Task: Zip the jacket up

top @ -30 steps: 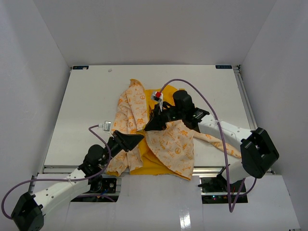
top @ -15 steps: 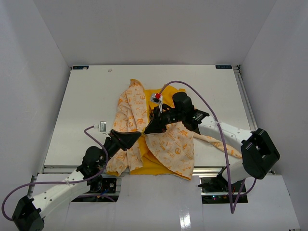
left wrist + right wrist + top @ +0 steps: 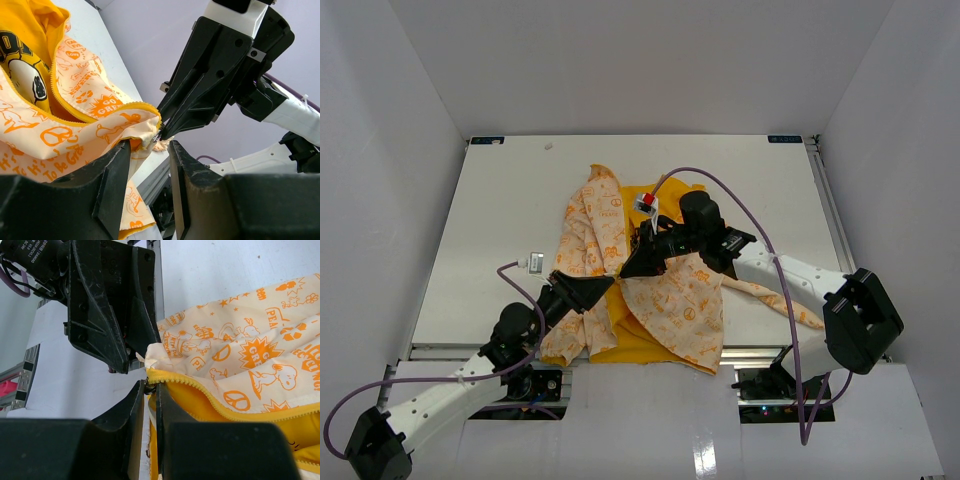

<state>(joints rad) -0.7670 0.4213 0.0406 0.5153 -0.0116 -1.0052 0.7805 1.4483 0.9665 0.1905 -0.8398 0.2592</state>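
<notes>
Centrally, both jaws are meeting at the jacket [image 3: 665, 290] hem: left gripper [image 3: 150, 145] closing on the fabric corner, right gripper [image 3: 150, 390] pinching the yellow zipper [image 3: 225, 402] end.

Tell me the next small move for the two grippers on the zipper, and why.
Probably close the left gripper on the jacket hem and hold the right gripper still. Only the right one pinches the hem corner at the zipper's bottom end, and the teeth ahead lie open over the yellow lining.
</notes>
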